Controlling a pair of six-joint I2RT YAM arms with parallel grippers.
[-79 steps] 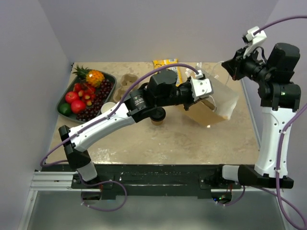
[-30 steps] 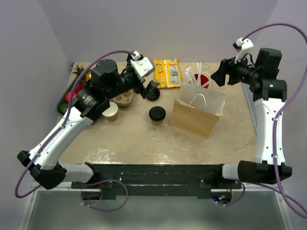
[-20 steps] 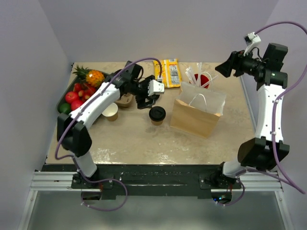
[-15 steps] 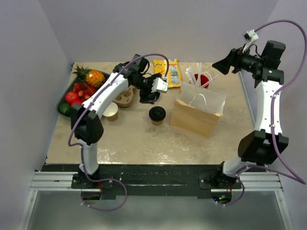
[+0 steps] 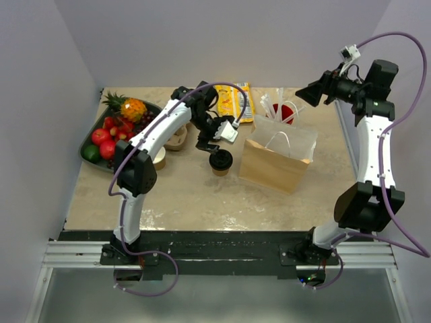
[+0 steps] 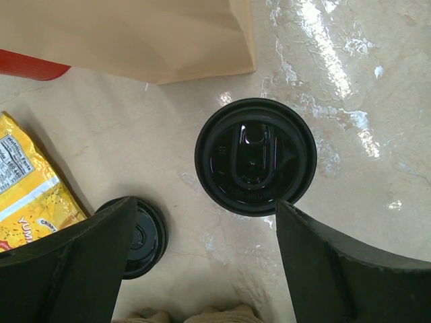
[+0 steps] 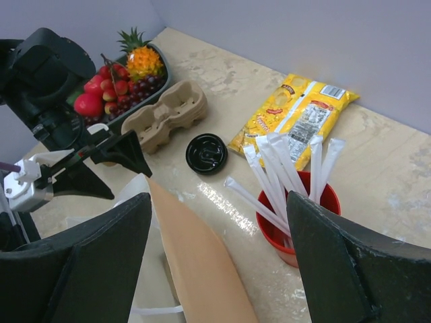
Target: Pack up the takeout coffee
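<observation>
The takeout coffee (image 5: 220,160) (image 6: 256,156), a brown cup under a round black lid, stands upright on the table just left of the brown paper bag (image 5: 279,161) (image 6: 135,33) (image 7: 195,262). My left gripper (image 5: 209,142) (image 6: 206,202) hovers open just behind and above the cup. Its fingers (image 6: 323,269) hold nothing, and the lid sits slightly beyond the fingertips. My right gripper (image 5: 301,94) (image 7: 218,195) hangs open and empty, high over the back right, behind the bag. The coffee does not show in the right wrist view.
A loose black lid (image 6: 141,235) (image 7: 207,153) lies beside a yellow snack bag (image 5: 232,101) (image 7: 296,114). A red cup of wrapped straws (image 5: 286,111) (image 7: 296,222) stands behind the bag. A cardboard cup carrier (image 5: 176,138) (image 7: 163,116), a lidless paper cup (image 5: 159,160) and a fruit tray (image 5: 114,134) are at left.
The left arm left the bag, swung back left, then came in over the coffee, ending with its gripper above the lid. The right gripper stayed high at the back right, jaws much wider.
</observation>
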